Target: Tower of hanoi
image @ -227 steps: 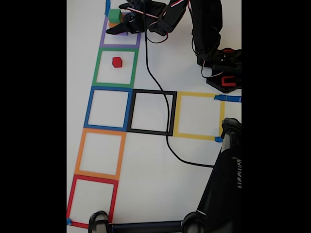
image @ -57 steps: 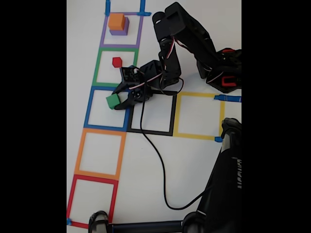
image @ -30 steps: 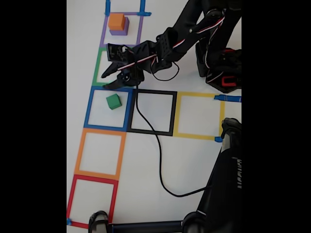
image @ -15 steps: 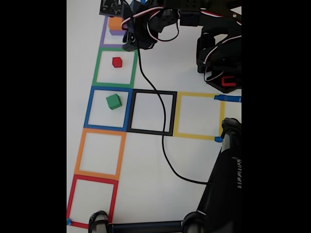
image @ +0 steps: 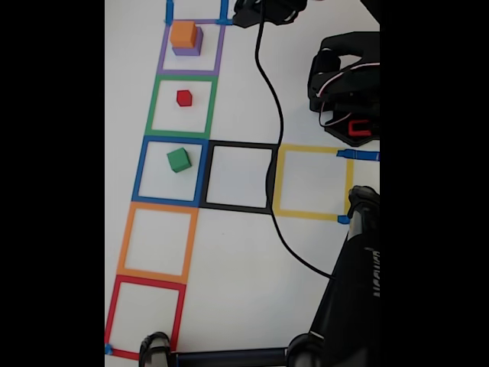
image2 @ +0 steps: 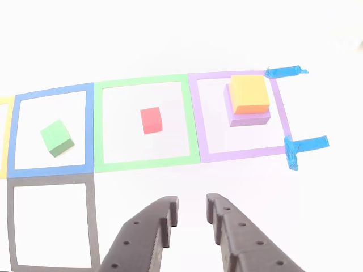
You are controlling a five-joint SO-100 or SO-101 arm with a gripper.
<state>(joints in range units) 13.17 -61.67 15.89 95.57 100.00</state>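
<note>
Green cube (image2: 57, 137) and red cube (image2: 151, 120) unstacked; orange cube (image2: 250, 93) on purple cube (image2: 248, 117) remains; fingers (image2: 164, 218) nearly together, empty.

Gripper (image2: 191, 212): matt black plastic, layered ridges. Beyond fingertips, orange cube (image2: 249, 94), red cube (image2: 151, 120): matt, smooth. Table (image2: 170, 34): smooth white.

Bright, even light washes the white tabletop (image: 244, 252) nearly blank; shadows are faint. The fixed view is soft, with black side bars.
</note>
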